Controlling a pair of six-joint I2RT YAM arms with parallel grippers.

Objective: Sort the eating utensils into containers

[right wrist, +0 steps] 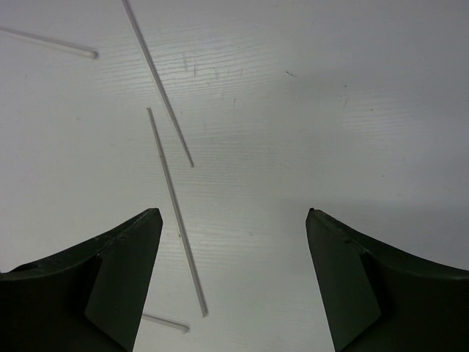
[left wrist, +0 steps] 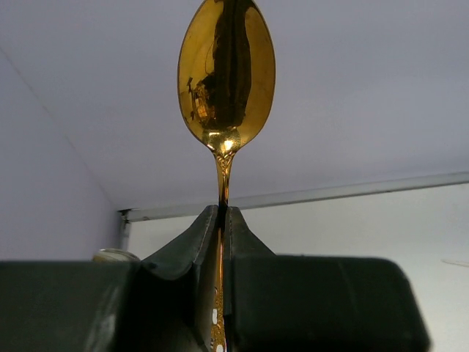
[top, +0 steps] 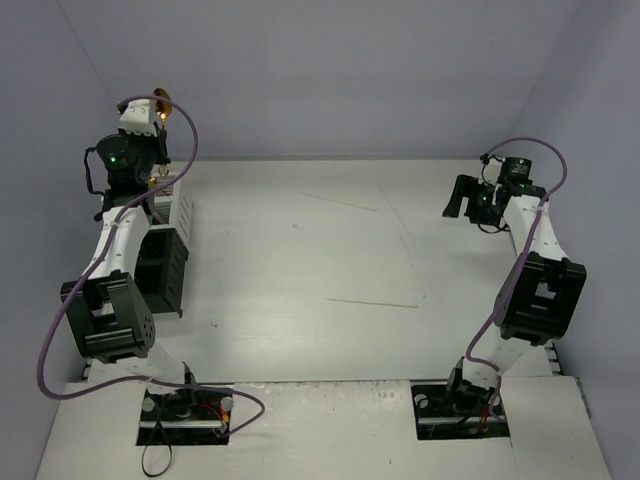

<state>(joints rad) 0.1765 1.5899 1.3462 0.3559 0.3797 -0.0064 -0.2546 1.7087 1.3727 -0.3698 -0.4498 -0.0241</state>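
Note:
My left gripper (top: 157, 120) is raised at the far left and shut on the handle of a gold spoon (top: 162, 100), held upright with its bowl up. In the left wrist view the spoon bowl (left wrist: 226, 73) stands above the closed gripper (left wrist: 222, 214). Below it are a white slatted container (top: 180, 208) and a black container (top: 165, 268). My right gripper (top: 463, 197) is open and empty at the far right, above the table. In the right wrist view the gripper (right wrist: 233, 214) hovers beside thin pale sticks (right wrist: 176, 213).
More thin sticks lie on the white table: one at the back centre (top: 340, 202), one in the middle (top: 372, 302), one running front to back (top: 405, 240). Grey walls close in the back and sides. Purple cables loop off both arms.

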